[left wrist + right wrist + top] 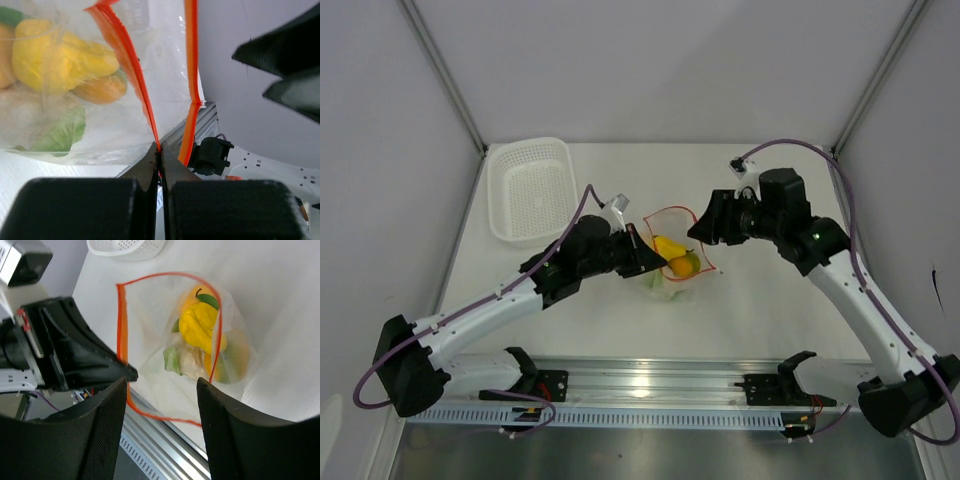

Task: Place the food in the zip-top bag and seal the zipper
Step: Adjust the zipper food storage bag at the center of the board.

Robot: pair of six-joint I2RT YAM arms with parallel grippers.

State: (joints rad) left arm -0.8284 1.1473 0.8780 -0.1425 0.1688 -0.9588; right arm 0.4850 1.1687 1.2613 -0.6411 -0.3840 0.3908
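Observation:
The zip-top bag hangs at the table's middle with its mouth gaping towards the right arm. Its orange-red zipper runs in two separate strips, so the mouth is unsealed. My left gripper is shut on one zipper strip at the bag's left corner. The food lies inside the bag: a yellow fruit, an orange fruit and a white piece with green. My right gripper stands open just in front of the bag's mouth, holding nothing.
A white mesh basket sits at the back left of the table. An aluminium rail with the arm bases runs along the near edge. Grey walls close in on both sides.

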